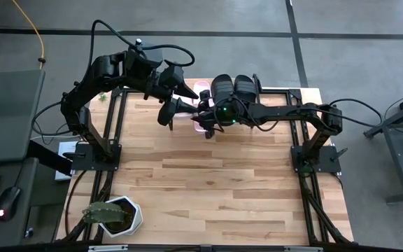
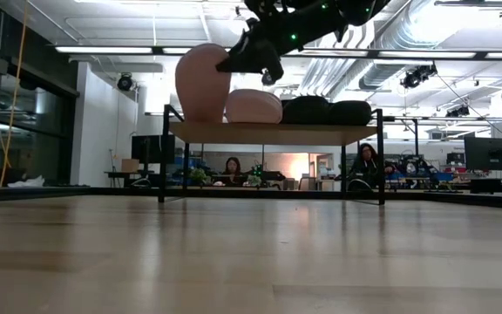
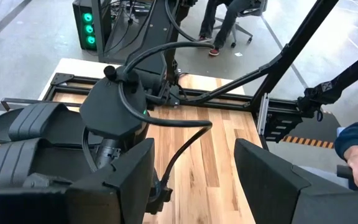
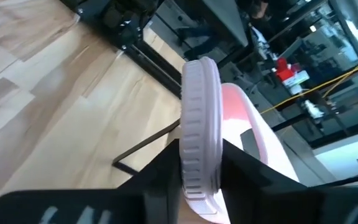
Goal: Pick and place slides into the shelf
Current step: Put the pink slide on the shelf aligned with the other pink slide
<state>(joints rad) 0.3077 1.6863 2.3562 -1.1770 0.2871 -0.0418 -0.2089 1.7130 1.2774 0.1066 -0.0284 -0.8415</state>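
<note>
On the shelf (image 2: pixel 268 133) at the table's far side, one pale pink slide (image 2: pixel 203 83) stands on its end at the left of the top board. A second pink slide (image 2: pixel 253 106) and two black slides (image 2: pixel 308 111) (image 2: pixel 349 112) lie flat beside it. My right gripper (image 2: pixel 244 59) reaches in high beside the standing slide's upper end and is shut on it (image 4: pixel 201 124). My left gripper (image 3: pixel 194 186) hovers open and holding nothing, high above the shelf's pink slides (image 1: pixel 168 112). My right gripper pinches the standing pink slide's sole (image 4: pixel 199 168) between its two fingers, one on each flat face, with the ribbed side edge showing between them. The fingers slant slightly downward from the table's right side. The slide stands upright with its lower end on the shelf's top board.
A plant in a white pot (image 1: pixel 114 213) sits at the table's near left corner. Black frame rails (image 1: pixel 110 133) (image 1: pixel 303 140) run along both sides. The middle and near tabletop (image 1: pixel 215 182) is bare wood. People sit in the room beyond (image 2: pixel 234 167).
</note>
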